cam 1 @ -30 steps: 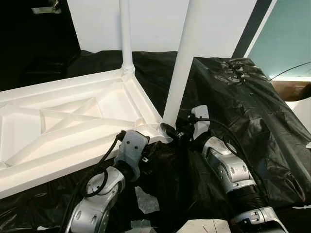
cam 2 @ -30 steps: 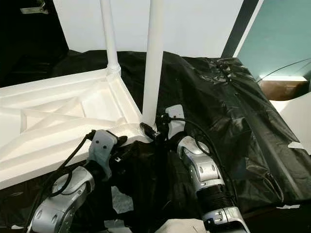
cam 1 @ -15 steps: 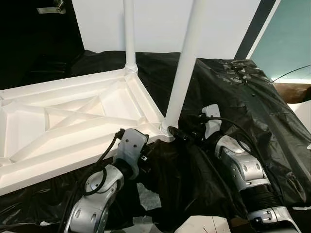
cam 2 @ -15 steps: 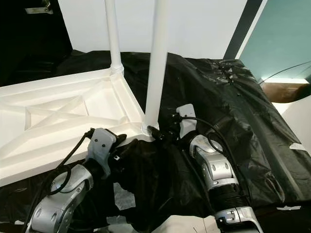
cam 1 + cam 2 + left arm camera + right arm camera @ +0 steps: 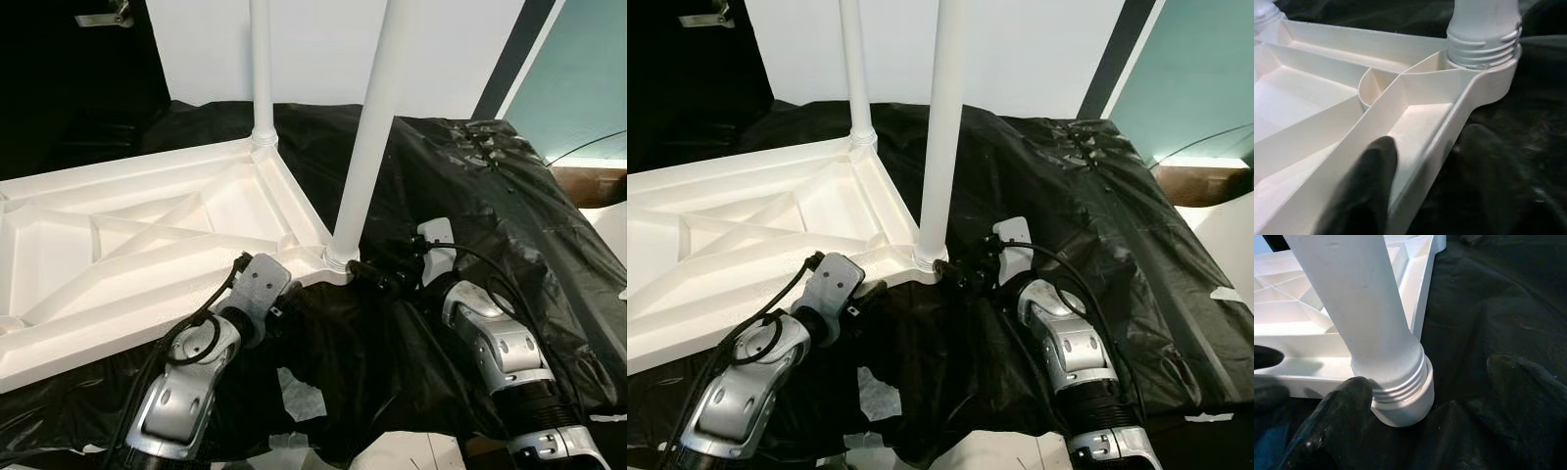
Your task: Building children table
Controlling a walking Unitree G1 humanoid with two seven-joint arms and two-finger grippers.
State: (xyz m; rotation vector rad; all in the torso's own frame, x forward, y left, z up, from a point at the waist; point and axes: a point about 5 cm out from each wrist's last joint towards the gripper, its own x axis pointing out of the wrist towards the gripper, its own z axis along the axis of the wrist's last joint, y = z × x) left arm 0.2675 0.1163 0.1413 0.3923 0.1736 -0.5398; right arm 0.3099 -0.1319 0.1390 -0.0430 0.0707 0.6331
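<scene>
**White plastic leg standing in its corner socket**

White plastic is the whole piece: the table top (image 5: 147, 245) lies upside down on a black plastic sheet (image 5: 490, 186), its ribs facing up, and two legs rise from it. The far leg (image 5: 262, 69) stands at the back corner. The near leg (image 5: 367, 137) stands in the corner socket (image 5: 1400, 401) nearest to the robot.

One second ago the near leg leaned clearly to the right and the right gripper (image 5: 377, 277) was tight at its foot. Now the leg leans about as much as before, and the right arm has moved a little to the right, away from the leg. In the right wrist view the fingers (image 5: 1337, 416) stand apart, one of them touching the threaded collar, the other away on the sheet, so this gripper is open and holds nothing. The threads above the socket rim are still visible, so I judge the leg is not fully screwed down.

The left gripper (image 5: 257, 294) rests at the near edge of the table top. One finger (image 5: 1369, 191) lies in a compartment between the ribs; whether it pinches the edge I cannot tell.

I think more turns of the leg are needed.
</scene>
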